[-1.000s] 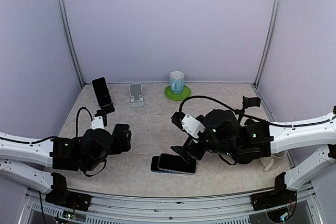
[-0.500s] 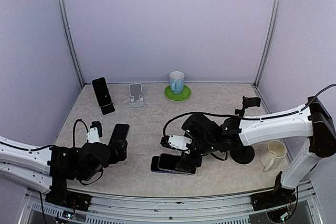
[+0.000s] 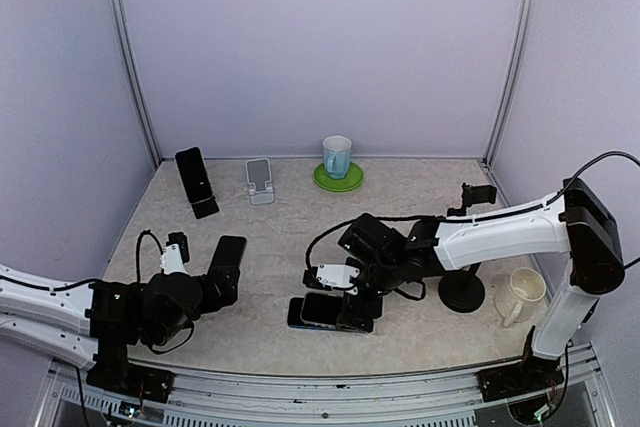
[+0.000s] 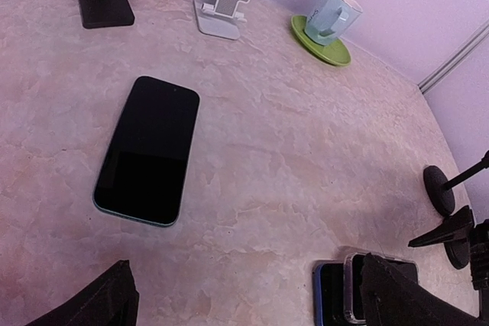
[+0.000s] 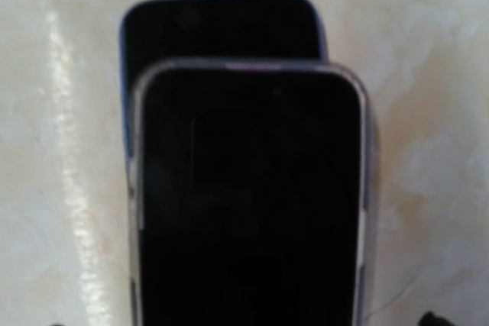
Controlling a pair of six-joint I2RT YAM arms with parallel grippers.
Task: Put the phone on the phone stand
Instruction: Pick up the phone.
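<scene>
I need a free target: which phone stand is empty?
The white stand in the middle back; the black stand to its left already holds a phone.

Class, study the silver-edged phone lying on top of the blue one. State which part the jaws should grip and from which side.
Grip the silver-edged phone across its two long edges, coming straight down from above. It lies flat, dark face up, on the blue phone, so only its raised edges are free, and its width is the shorter span.

Upper phone [image 5: 248, 204] seemingly overlaps lower phone [image 5: 221, 28].
</scene>
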